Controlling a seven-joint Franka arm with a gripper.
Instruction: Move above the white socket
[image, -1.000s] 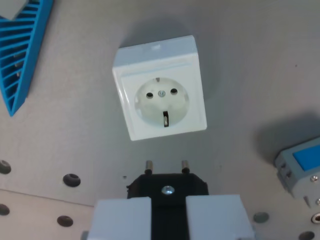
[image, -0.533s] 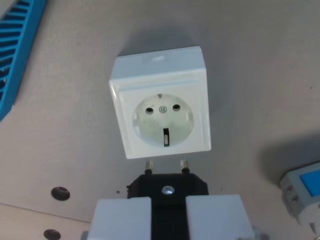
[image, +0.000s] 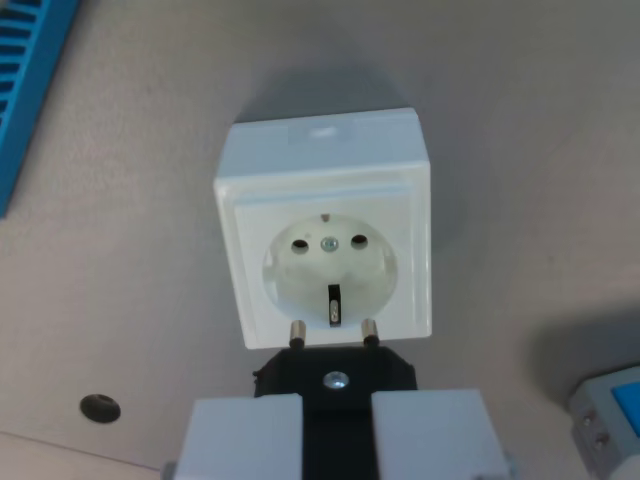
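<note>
We see the white socket (image: 325, 230) filling the middle of the wrist view, sitting on the grey bench (image: 530, 150). Our hand (image: 337, 425) is clamped on a black plug (image: 335, 378), whose two metal pins (image: 297, 334) now overlap the socket's lower edge in the picture. A second ago a clear strip of bench showed between pins and socket; that gap has closed, and the socket looks larger and lower in the frame, so the camera has moved in over it. The blue grille (image: 25, 80) at the wrist view's left has slid mostly out of sight, leaving a strip in the upper corner. The grey and blue block (image: 612, 415) at the wrist view's right is now cut by the corner. One bench hole (image: 100, 407) remains visible. Whether the pins touch the socket we cannot tell.
</note>
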